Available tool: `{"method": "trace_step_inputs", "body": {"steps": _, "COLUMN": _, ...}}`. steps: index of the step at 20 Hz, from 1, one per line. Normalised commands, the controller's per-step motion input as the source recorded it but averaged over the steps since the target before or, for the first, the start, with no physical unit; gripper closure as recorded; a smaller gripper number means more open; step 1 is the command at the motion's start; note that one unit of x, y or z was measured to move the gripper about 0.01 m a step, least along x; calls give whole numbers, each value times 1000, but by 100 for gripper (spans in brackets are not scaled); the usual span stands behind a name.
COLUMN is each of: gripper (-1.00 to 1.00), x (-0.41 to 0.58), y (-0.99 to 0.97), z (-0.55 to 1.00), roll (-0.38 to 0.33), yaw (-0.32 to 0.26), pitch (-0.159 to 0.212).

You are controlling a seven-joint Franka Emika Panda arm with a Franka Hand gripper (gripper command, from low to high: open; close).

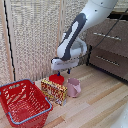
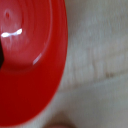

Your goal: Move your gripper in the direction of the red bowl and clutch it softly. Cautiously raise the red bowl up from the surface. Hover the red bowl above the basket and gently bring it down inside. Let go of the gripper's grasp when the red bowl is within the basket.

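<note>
The gripper (image 1: pixel 59 71) has its open fingertips just above the red bowl (image 1: pixel 56 78), itself half hidden by the snack box (image 1: pixel 54 90).

A home room: wooden floor (image 1: pixel 100 107), dresser (image 1: pixel 110 47).

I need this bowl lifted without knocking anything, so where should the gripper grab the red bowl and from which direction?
Probably its thin rim, from straight above: the red bowl sits mouth-up behind the snack box beside the pink cup, so side approaches look crowded. The gripper hangs over it.
</note>
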Motion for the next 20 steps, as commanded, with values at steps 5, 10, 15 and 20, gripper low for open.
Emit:
{"method": "trace_step_inputs", "body": {"steps": 5, "gripper": -100, "x": 492, "y": -7, "z": -230, "roll": 0, "yaw": 0, "pitch": 27}}
{"method": "trace_step_inputs", "body": {"steps": 10, "gripper": -100, "x": 330, "y": -80, "z": -211, "roll": 0, "yaw": 0, "pitch": 69}}
{"method": "trace_step_inputs", "body": {"steps": 15, "gripper": 100, "x": 93, "y": -1, "z": -54, "roll": 0, "yaw": 0, "pitch": 65}}
{"method": "trace_step_inputs", "body": {"steps": 20, "gripper": 100, "x": 5, "y": 0, "z": -16, "roll": -1, "yaw": 0, "pitch": 18}}
